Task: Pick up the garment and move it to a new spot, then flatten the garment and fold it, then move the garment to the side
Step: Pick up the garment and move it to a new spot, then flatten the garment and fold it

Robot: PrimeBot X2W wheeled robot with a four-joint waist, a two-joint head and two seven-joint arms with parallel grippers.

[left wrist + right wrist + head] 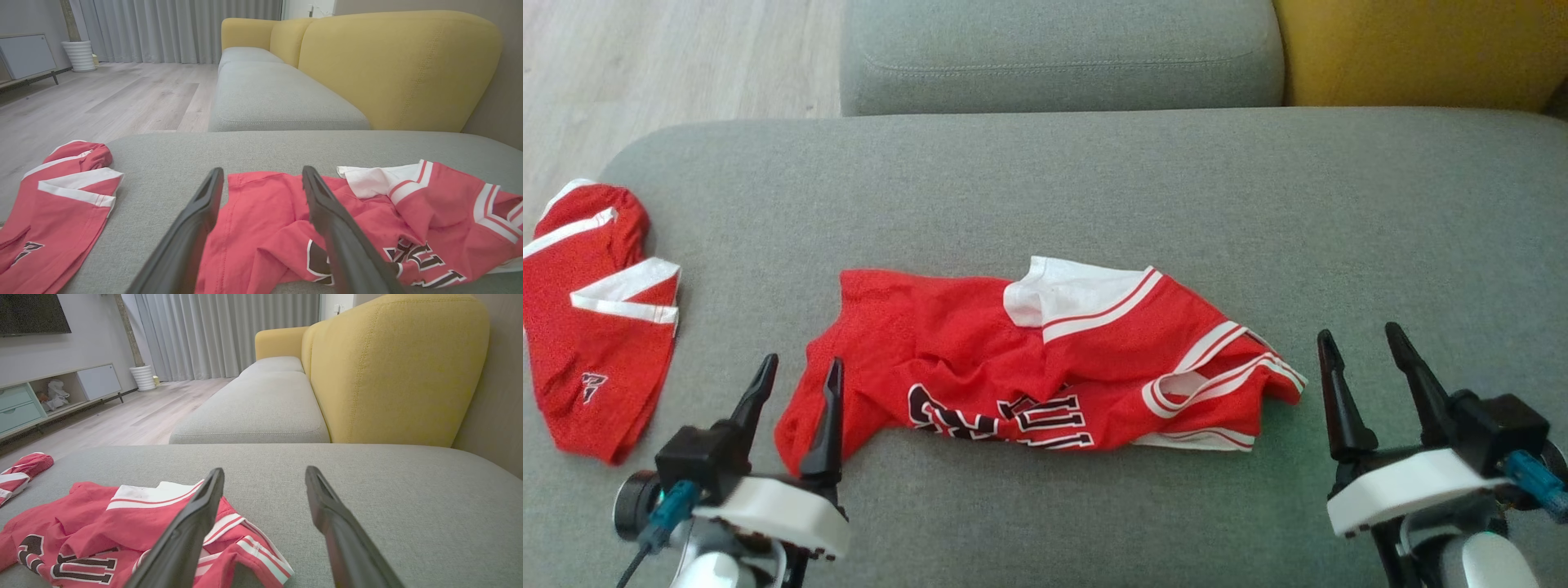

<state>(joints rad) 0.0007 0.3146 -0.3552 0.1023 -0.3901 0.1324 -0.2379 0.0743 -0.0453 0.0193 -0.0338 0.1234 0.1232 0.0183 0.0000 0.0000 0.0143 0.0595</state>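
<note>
The garment (1029,367) is a red jersey with white trim and black lettering, lying crumpled in the middle of the grey cushion (1094,180). It also fills the lower middle of the left wrist view as the garment (367,220), and the lower left of the right wrist view as the garment (122,535). My left gripper (799,369) stands open at the jersey's left end, its right finger over the fabric edge. My right gripper (1364,336) is open just right of the jersey, clear of it, with nothing between its fingers.
Red shorts with white stripes (592,318) lie at the cushion's left edge. A second grey seat cushion (1062,53) lies beyond, with a yellow backrest (1421,49) at the far right. Wooden floor (645,65) lies off the left side.
</note>
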